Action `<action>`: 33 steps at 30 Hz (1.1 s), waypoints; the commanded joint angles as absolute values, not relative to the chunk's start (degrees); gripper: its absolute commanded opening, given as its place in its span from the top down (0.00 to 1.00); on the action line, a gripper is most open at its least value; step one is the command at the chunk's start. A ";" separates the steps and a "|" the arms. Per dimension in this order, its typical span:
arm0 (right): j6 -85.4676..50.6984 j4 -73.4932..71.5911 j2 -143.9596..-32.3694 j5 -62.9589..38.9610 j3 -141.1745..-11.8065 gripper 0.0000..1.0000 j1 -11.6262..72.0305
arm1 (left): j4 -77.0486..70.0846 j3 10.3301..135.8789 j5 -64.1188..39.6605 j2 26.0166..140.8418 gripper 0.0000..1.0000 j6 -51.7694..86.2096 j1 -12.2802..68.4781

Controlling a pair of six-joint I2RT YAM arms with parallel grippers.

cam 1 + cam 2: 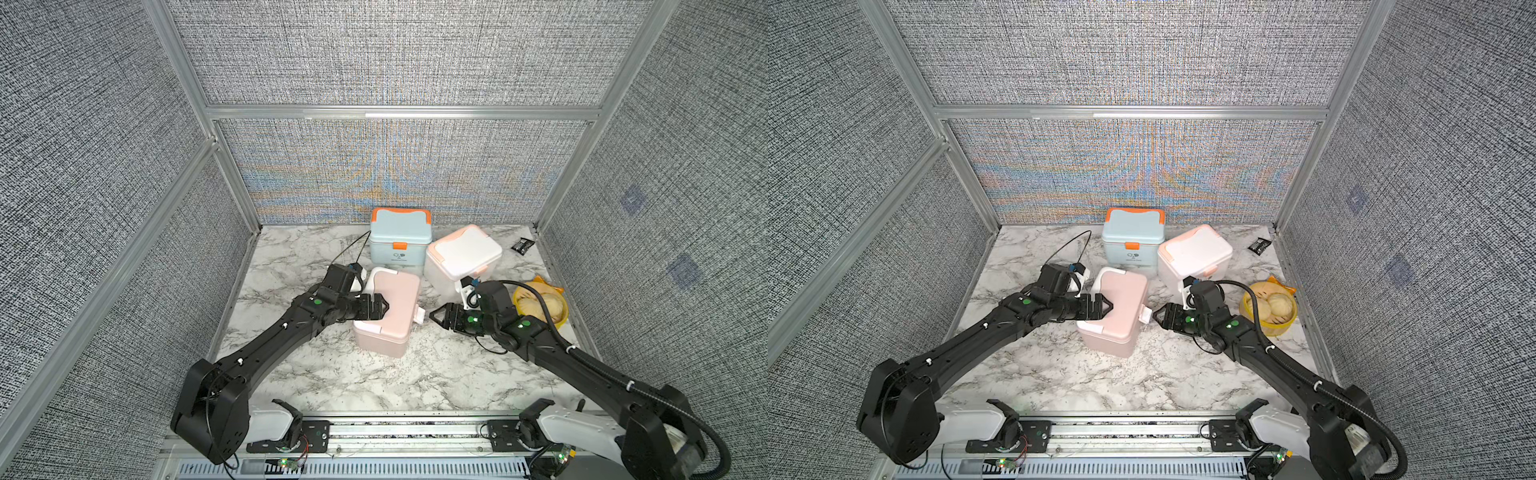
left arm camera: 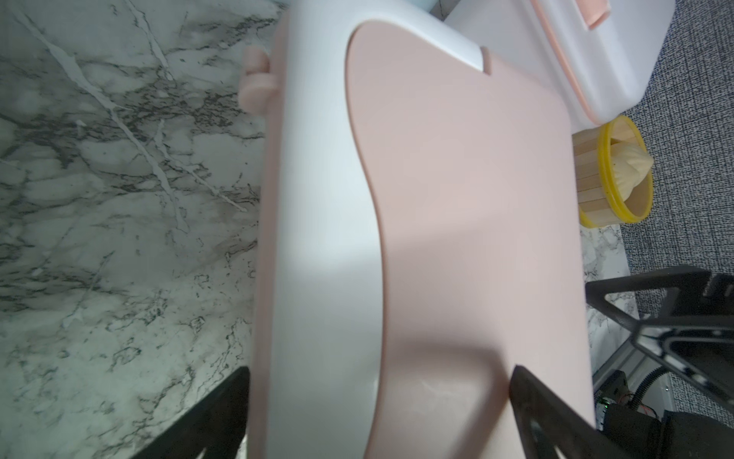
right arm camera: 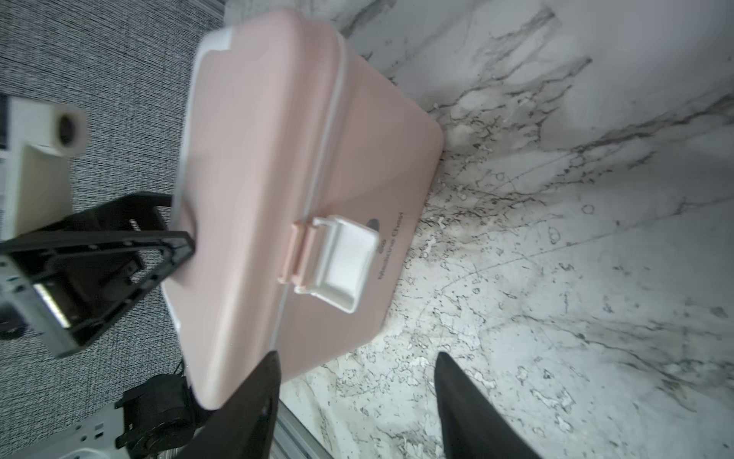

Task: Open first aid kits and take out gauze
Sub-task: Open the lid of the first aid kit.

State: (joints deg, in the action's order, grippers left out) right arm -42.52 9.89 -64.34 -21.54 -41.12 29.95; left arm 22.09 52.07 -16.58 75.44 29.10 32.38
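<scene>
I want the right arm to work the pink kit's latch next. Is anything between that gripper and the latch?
Nothing visible. The right gripper sits open just beside the white latch on the pink kit, with only bare marble table between them. The left gripper is over the lid's left side.

We see three kits on the marble top. The pink kit (image 1: pixel 388 316) stands nearest us, lid shut, its white handle (image 1: pixel 380 275) folded flat along the lid's far and left edge. Its white latch (image 3: pixel 337 262) sits on the side facing right and is flipped outward from the body; dark lettering runs beside it. The blue kit (image 1: pixel 400 241) stands upright at the back wall, lid closed, with orange handle and orange latch facing us. The white kit (image 1: pixel 461 259) stands just right of it, turned at an angle, lid closed, peach trim and latch. We see no gauze outside them.
</scene>
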 commanded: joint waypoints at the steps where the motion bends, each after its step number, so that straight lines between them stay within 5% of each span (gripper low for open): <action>1: -42.39 8.16 -63.41 -24.40 -42.66 0.37 29.96 | 23.87 51.38 -16.50 74.39 0.02 30.29 34.38; 18: -43.29 0.86 -80.51 -33.11 -51.28 0.45 27.76 | 25.13 52.04 -12.12 72.74 0.00 31.38 37.79; 33: -46.89 -4.20 -80.34 -37.38 -49.23 0.45 27.70 | 24.53 55.31 -18.17 76.94 0.00 31.89 37.84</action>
